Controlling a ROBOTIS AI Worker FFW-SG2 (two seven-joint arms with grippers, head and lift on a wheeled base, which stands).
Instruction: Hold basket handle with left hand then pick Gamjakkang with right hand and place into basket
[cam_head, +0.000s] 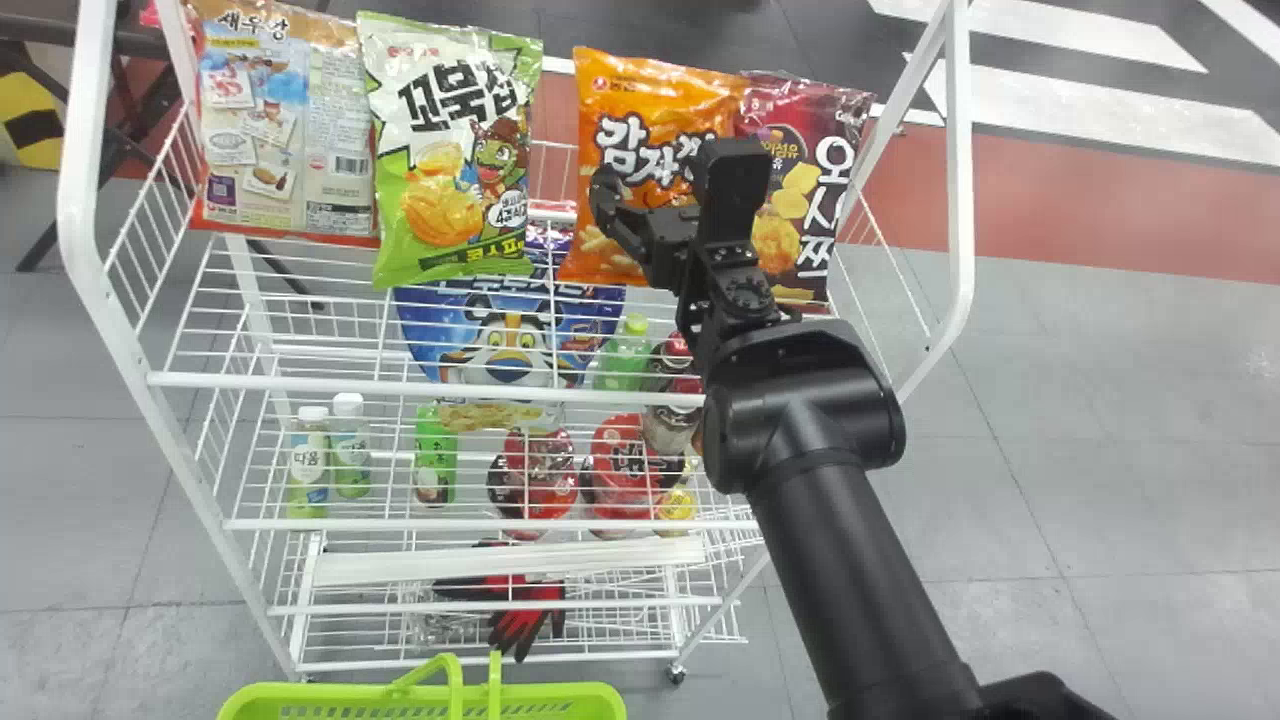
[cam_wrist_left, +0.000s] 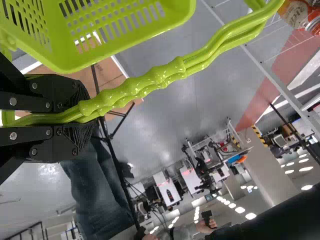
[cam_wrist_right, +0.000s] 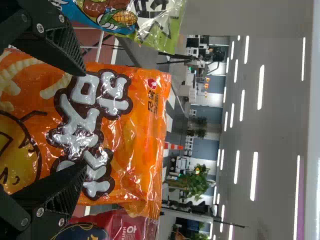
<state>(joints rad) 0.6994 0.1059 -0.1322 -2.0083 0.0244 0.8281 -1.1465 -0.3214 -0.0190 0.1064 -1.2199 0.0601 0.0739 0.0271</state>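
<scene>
So that the basket (cam_head: 570, 690) can be loaded, left claw (cam_wrist_left: 84, 116) grips its handle (cam_wrist_left: 150, 79) | right claw (cam_wrist_right: 84, 119), spread wide before the orange bag (cam_wrist_right: 135, 145), seemingly to pinch it | bag: upright, top tier of rack (cam_head: 958, 150), between two others.

On your white wire rack (cam_head: 400, 381), you have tan (cam_head: 285, 130), green-and-white (cam_head: 445, 170), orange Gamjakkang (cam_head: 655, 100) and dark red (cam_head: 825, 185) bags across the frame's top; white-capped bottles (cam_head: 308, 465) center-left; red-and-black gloves (cam_head: 527, 612) at lower center.
</scene>
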